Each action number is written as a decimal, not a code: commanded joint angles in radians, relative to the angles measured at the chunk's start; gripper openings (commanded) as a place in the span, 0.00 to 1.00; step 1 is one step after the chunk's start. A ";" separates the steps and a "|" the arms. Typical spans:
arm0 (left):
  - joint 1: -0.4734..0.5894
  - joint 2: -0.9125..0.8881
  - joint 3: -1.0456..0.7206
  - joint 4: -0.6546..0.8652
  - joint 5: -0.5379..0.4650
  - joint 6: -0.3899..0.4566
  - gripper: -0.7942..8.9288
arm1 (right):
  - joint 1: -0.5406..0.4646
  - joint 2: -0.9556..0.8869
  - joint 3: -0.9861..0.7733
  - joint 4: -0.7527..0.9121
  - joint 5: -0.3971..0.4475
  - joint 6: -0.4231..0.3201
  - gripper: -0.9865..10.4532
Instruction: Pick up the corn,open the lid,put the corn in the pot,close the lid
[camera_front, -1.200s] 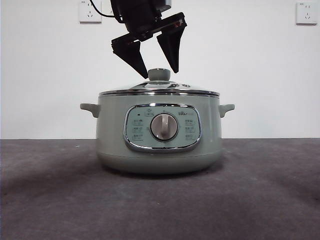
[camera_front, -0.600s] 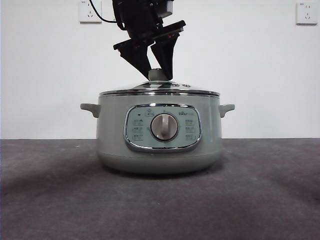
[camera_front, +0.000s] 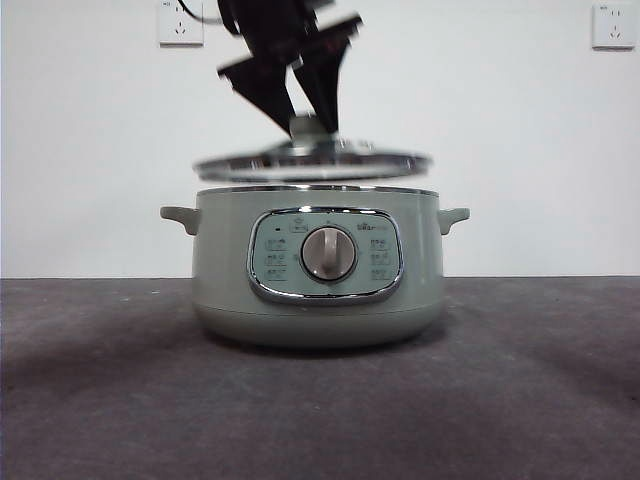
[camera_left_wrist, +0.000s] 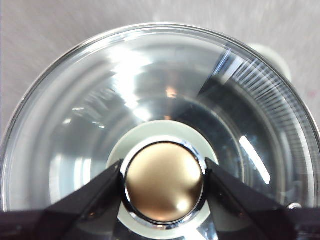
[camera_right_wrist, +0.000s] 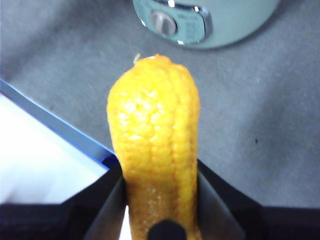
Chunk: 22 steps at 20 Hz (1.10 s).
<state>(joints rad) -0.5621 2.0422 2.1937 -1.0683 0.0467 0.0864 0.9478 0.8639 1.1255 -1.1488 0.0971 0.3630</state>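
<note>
The pale sage-green pot (camera_front: 318, 270) stands mid-table, its dial facing the front camera. My left gripper (camera_front: 308, 122) is shut on the pale green knob (camera_front: 309, 127) of the glass lid (camera_front: 312, 163) and holds the lid a little above the pot's rim. In the left wrist view my left gripper (camera_left_wrist: 163, 175) clamps the knob (camera_left_wrist: 164, 182), with the lid's glass (camera_left_wrist: 100, 115) spread around it. My right gripper (camera_right_wrist: 159, 172) is shut on the yellow corn (camera_right_wrist: 152, 135), held above the table in front of the pot (camera_right_wrist: 240, 20). The right gripper is out of the front view.
The table (camera_front: 320, 400) is dark grey cloth. Two wall sockets (camera_front: 180, 22) (camera_front: 612, 25) sit on the white wall behind. A white sheet with a blue edge (camera_right_wrist: 40, 160) lies below the right gripper, beside the corn.
My left gripper came down from open above the knob, shut on it, and has lifted the lid off the pot's rim. The pot has not moved.
</note>
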 joint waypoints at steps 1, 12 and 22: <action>0.022 -0.083 0.008 0.036 0.002 0.005 0.07 | 0.001 0.015 -0.003 0.054 0.001 0.004 0.08; 0.194 -0.301 0.008 -0.104 -0.103 0.030 0.07 | -0.055 0.346 0.109 0.311 -0.023 -0.002 0.08; 0.320 -0.423 0.008 -0.201 -0.099 0.031 0.07 | -0.262 0.875 0.622 0.286 -0.142 -0.163 0.08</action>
<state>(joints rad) -0.2440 1.6436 2.1937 -1.3003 -0.0540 0.1055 0.6834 1.7237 1.7393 -0.8669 -0.0422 0.2256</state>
